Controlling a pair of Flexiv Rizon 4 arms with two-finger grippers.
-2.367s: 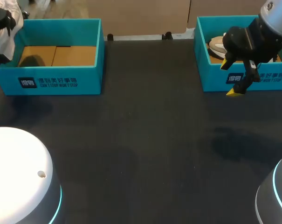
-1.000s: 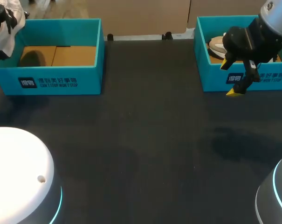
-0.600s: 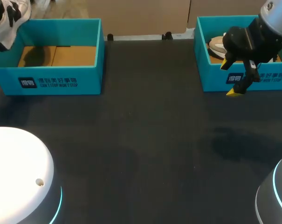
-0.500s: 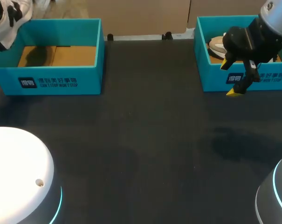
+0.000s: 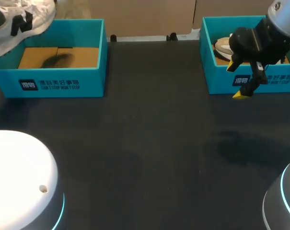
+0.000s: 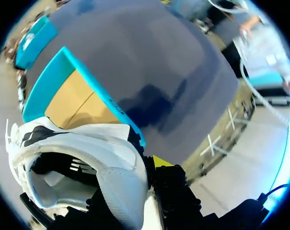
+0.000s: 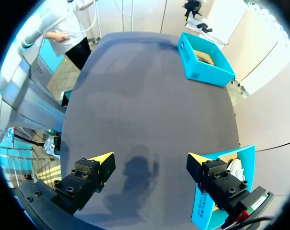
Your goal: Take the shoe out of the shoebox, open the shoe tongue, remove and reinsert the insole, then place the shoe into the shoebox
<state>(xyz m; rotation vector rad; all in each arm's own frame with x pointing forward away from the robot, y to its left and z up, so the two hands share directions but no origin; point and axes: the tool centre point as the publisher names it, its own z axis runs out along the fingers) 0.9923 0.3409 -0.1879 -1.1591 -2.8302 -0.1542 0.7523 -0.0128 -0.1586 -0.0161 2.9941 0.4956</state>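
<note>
A white shoe [image 5: 21, 19] with black marks hangs over the back left corner of the left teal shoebox [image 5: 63, 84]. My left gripper [image 6: 145, 168] is shut on its heel collar, with one yellow tip showing beside the shoe [image 6: 87, 155]. Below the shoe, the left shoebox [image 6: 63, 91] shows a bare cardboard floor. My right gripper [image 5: 238, 81] hovers open by the front left corner of the right teal shoebox [image 5: 260, 81]. Nothing sits between the fingers of this right gripper [image 7: 149, 160]. A second pale shoe [image 5: 224, 46] lies inside that box.
Dark table [image 5: 154, 143] stretches between the two boxes and toward the front. The white bases of my arms [image 5: 20, 182] stand at the front corners. In the right wrist view the right shoebox [image 7: 221, 196] is beside the gripper and the left shoebox [image 7: 202, 67] far ahead.
The left gripper has moved the shoe level and swung its toe to the right, above the box's back wall. Its shadow in the box slid right. The right arm has not moved.
</note>
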